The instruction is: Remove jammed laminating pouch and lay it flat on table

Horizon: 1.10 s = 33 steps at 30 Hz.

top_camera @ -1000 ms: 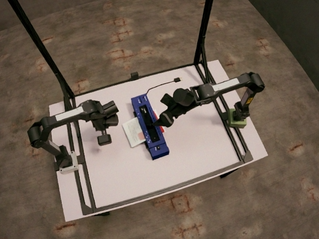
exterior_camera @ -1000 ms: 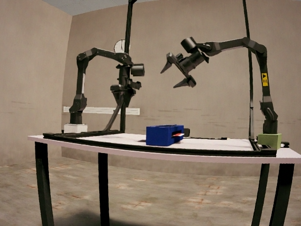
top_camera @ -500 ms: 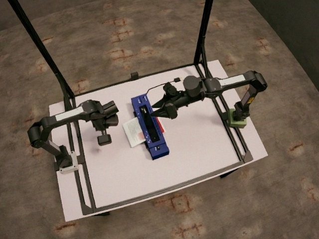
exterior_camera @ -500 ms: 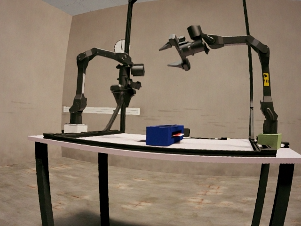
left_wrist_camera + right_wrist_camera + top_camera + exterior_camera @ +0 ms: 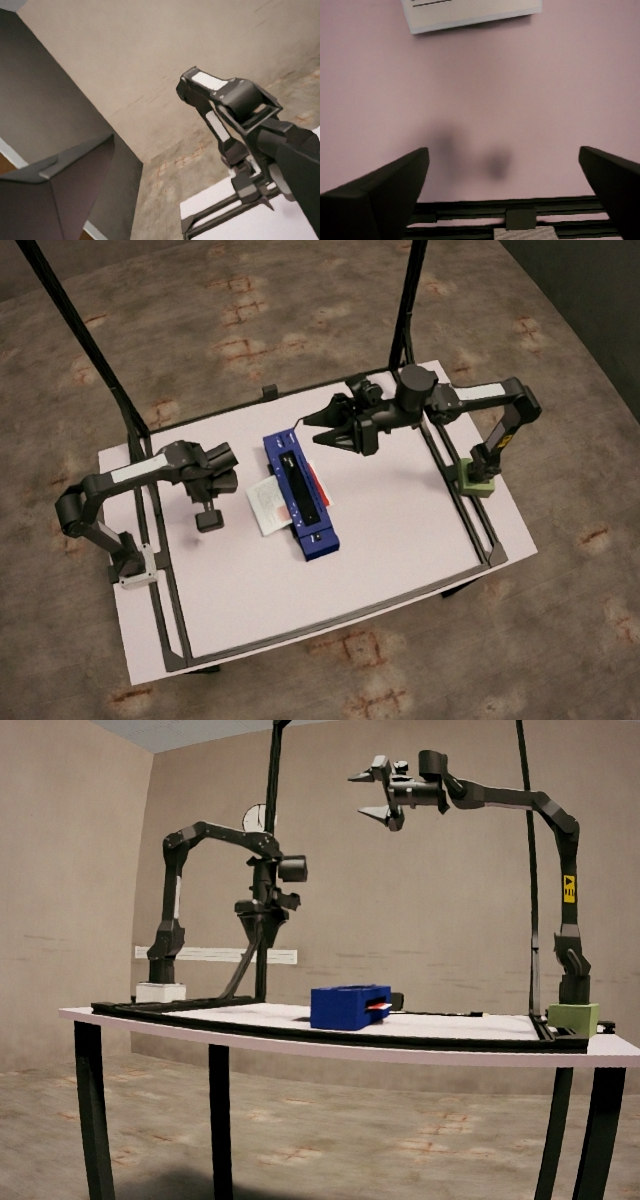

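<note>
The blue laminator [image 5: 302,493] lies upright mid-table and shows end-on in the exterior view [image 5: 348,1006]. The jammed pouch runs through it: a white printed part [image 5: 268,503] sticks out above the table on one side, and a red edge [image 5: 321,488] [image 5: 379,1005] sticks out on the other. My left gripper [image 5: 312,428] [image 5: 369,794] is open and empty, held level high above the laminator's far end. My right gripper [image 5: 211,488] [image 5: 261,926] is open and empty, pointing down above the table beside the white part. The right wrist view [image 5: 495,200] shows the pouch corner [image 5: 470,12].
The power cord [image 5: 439,1014] runs along the table from the laminator's far end; my left gripper hides most of it in the top view. Black frame rails [image 5: 170,570] border the table. Two gantry posts [image 5: 405,307] rise at the back. The left arm's green base [image 5: 476,482] stands at one side.
</note>
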Each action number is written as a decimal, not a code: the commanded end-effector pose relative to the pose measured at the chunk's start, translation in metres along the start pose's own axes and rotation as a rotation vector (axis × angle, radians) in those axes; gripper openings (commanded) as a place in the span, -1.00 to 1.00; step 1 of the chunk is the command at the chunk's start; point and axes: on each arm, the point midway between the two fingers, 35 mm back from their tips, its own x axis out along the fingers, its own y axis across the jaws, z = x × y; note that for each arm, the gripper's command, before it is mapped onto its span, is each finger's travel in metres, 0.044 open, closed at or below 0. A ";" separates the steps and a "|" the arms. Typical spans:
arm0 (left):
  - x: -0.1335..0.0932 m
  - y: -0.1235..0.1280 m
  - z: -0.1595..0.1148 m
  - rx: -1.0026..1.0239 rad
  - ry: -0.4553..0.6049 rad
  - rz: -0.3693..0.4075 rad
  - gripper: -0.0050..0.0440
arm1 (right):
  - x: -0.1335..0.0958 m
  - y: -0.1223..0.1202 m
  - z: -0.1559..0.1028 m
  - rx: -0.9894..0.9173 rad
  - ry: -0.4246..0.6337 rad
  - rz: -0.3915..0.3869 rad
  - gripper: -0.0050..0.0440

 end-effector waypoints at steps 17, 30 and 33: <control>-0.094 0.111 0.147 -0.180 -0.475 0.303 1.00 | -0.006 0.000 0.002 0.001 -0.024 0.006 1.00; -0.147 0.144 0.191 -0.258 -0.681 0.388 1.00 | -0.006 0.000 0.002 0.001 -0.024 0.006 1.00; -0.176 0.159 0.211 -0.293 -0.784 0.426 1.00 | -0.006 0.000 0.002 0.001 -0.024 0.006 1.00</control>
